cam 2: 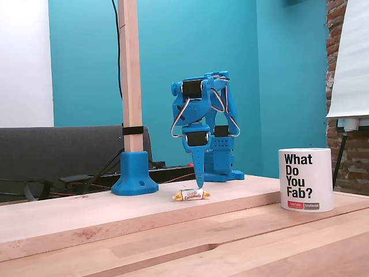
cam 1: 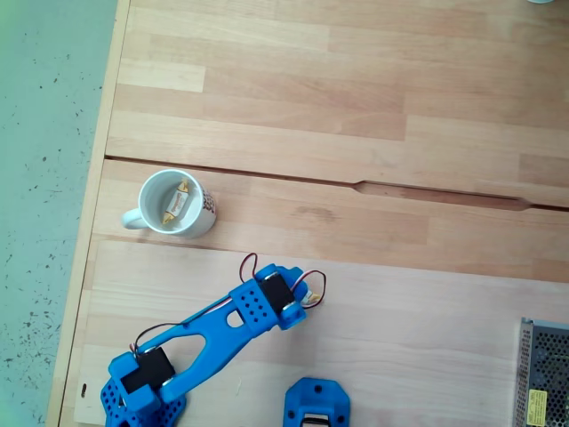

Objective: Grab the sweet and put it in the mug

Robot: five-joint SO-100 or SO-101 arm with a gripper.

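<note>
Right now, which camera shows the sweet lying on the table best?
A fixed view: the sweet lies whole and unblocked on the table, just below the gripper. In a fixed view, just its yellow end peeks out beside the blue arm.

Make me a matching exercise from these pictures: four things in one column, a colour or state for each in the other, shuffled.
Things:
1. mug
2. sweet
3. arm
4. wooden post

Descriptions:
A. blue, folded back on itself
B. white with black lettering
C. upright, standing in a blue base
D. wrapped, white middle, yellow-gold twisted ends

Pairs: 1-B, 2-D, 3-A, 4-C
</note>
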